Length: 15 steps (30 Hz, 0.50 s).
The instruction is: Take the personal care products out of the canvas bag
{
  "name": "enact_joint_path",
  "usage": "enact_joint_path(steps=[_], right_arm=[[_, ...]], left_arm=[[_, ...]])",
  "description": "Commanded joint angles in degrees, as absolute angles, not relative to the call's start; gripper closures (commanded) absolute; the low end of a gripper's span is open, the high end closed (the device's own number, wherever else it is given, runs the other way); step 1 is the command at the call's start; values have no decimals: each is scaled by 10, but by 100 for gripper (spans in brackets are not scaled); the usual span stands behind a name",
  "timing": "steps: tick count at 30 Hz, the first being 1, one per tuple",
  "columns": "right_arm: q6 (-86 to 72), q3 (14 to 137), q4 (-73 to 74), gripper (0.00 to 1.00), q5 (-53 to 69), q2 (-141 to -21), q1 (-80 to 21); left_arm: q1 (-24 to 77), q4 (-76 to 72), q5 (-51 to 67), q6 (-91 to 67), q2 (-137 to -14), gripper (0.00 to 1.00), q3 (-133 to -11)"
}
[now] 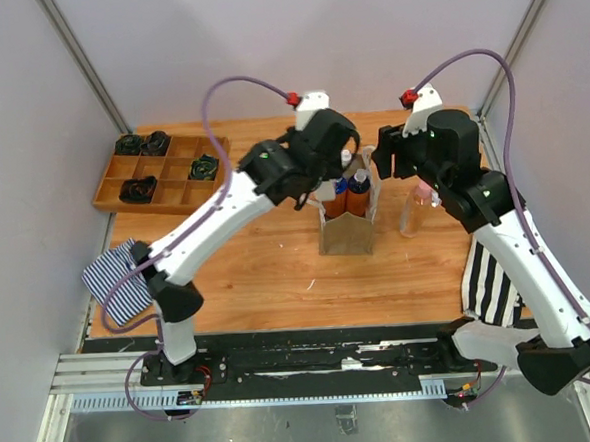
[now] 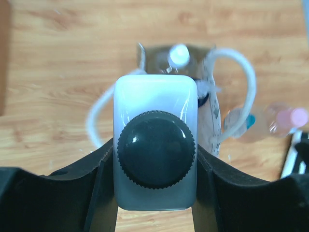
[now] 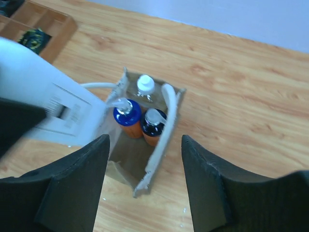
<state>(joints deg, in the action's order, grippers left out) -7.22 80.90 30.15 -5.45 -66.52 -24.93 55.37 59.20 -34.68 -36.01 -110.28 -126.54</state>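
The canvas bag (image 1: 346, 236) stands upright mid-table with white rope handles. My left gripper (image 1: 313, 187) is shut on the white rectangular bottle (image 2: 155, 150), black round cap toward the camera, and holds it above the bag's left side (image 2: 212, 121). In the right wrist view the bag (image 3: 126, 166) holds two blue-and-orange bottles (image 3: 128, 116) (image 3: 153, 124) and a clear white-capped bottle (image 3: 145, 86); the white bottle (image 3: 43, 101) shows at the left. A clear pink-capped bottle (image 1: 415, 209) stands on the table right of the bag. My right gripper (image 3: 145, 183) hangs open and empty above the bag.
A wooden tray (image 1: 162, 174) with black coiled items sits at the back left. Striped folded cloths lie at the left edge (image 1: 118, 277) and at the right front (image 1: 494, 279). Grey walls close the table on three sides.
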Motion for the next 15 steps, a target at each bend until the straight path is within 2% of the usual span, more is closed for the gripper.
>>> enact_joint_path(steps=[1, 7, 15], right_arm=[[-71, 823, 264, 39, 19, -703, -270], [-84, 848, 255, 41, 101, -806, -273], [-82, 883, 268, 46, 115, -928, -284]], left_arm=[[539, 551, -509, -358, -962, 99, -1241], [497, 529, -500, -381, -890, 99, -1132], [456, 442, -418, -398, -871, 99, -950]])
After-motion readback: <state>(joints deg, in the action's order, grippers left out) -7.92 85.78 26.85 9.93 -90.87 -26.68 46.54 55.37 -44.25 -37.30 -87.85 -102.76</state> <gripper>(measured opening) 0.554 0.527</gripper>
